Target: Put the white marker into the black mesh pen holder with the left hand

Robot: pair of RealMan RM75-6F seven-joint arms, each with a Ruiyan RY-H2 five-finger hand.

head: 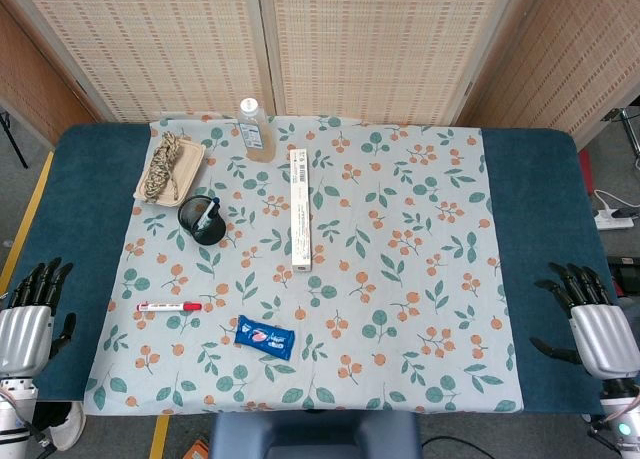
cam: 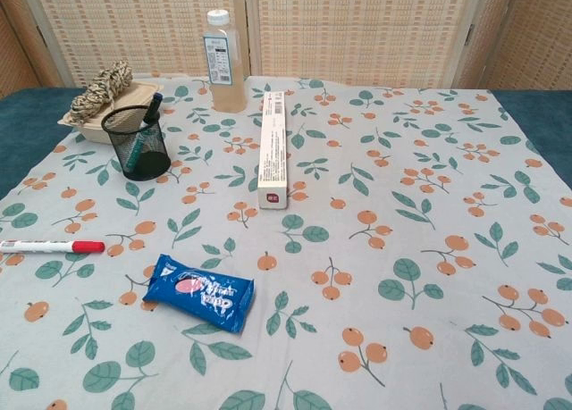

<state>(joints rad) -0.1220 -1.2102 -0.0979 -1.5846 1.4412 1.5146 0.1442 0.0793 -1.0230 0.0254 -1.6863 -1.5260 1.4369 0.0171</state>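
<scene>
The white marker [head: 168, 306] with a red cap lies flat on the floral cloth at the left; in the chest view the marker [cam: 51, 246] sits near the left edge. The black mesh pen holder [head: 201, 219] stands upright farther back, with a dark pen in it, and the same holder [cam: 137, 142] shows in the chest view. My left hand [head: 27, 317] hovers over the table's left edge, fingers apart and empty, well left of the marker. At the right edge my right hand [head: 594, 317] is also spread and empty. Neither hand shows in the chest view.
A blue snack packet [head: 266, 337] lies right of the marker. A long white box [head: 300, 209] runs down the middle. A bottle [head: 254, 129] and a tray with coiled rope [head: 168, 169] stand at the back left. A dark chair back [head: 310, 434] sits at the front edge.
</scene>
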